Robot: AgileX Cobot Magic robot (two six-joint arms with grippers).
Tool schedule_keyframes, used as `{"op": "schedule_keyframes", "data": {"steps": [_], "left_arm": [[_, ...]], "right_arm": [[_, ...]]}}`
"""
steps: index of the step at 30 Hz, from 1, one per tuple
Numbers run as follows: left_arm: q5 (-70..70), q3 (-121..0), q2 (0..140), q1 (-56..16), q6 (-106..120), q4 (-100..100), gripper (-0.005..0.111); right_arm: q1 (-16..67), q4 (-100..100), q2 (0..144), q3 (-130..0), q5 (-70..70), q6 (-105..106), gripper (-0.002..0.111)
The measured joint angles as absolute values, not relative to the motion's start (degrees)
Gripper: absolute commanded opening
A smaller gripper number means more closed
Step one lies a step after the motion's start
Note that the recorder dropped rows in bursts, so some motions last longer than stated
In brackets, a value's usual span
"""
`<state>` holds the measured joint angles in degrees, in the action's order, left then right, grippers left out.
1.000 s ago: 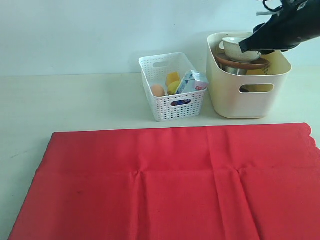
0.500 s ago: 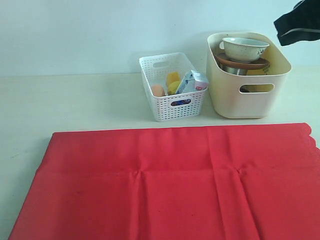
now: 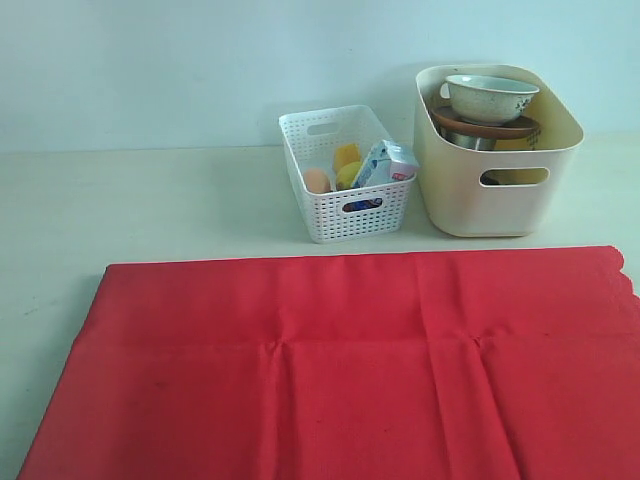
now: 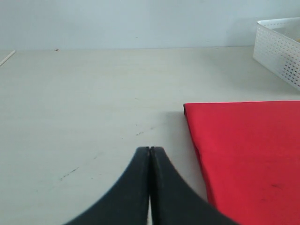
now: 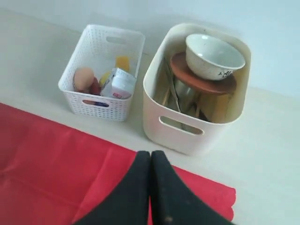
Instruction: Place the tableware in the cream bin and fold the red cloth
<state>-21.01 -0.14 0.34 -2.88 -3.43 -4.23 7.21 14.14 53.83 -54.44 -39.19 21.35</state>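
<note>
The cream bin (image 3: 497,205) (image 5: 180,136) stands at the back right. In it the pale bowl (image 3: 490,97) (image 5: 213,56) rests on the terracotta plate (image 3: 486,129) (image 5: 206,82), with a steel cup (image 5: 185,91) and chopsticks (image 5: 171,86) below. The red cloth (image 3: 350,360) (image 4: 248,150) (image 5: 51,164) lies flat across the front of the table, creased, its scalloped edge on the right. My left gripper (image 4: 150,150) is shut and empty over bare table beside the cloth's corner. My right gripper (image 5: 150,153) is shut and empty above the cloth's edge, short of the bin. Neither arm shows in the exterior view.
A white lattice basket (image 3: 345,215) (image 4: 279,54) (image 5: 96,108) left of the bin holds an egg (image 3: 316,181), yellow pieces and a milk carton (image 3: 384,164) (image 5: 119,84). A pale wall runs close behind both containers.
My right arm, which was over the bin by the bowl, has drawn back up and right out of the exterior view. The bowl stays on the plate in the bin.
</note>
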Motion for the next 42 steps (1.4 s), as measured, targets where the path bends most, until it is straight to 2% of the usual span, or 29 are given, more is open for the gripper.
{"op": "schedule_keyframes", "data": {"steps": [8,23,31,42], "left_arm": [[-21.0,-0.1,0.3,-2.9,-3.4,-4.2,0.000],[-21.0,-0.1,0.3,-2.9,-3.4,-4.2,0.000],[-21.0,-0.1,0.3,-2.9,-3.4,-4.2,0.000],[-21.0,-0.1,0.3,-2.9,-3.4,-4.2,0.000]], "right_arm": [[7.2,14.6,36.5,-48.6,-36.2,20.7,0.000],[7.2,14.7,19.3,-39.4,-37.8,17.9,0.000],[7.2,14.9,14.9,-33.4,-40.7,17.0,0.000],[7.2,16.2,14.7,-31.7,-42.2,11.6,0.000]]}}
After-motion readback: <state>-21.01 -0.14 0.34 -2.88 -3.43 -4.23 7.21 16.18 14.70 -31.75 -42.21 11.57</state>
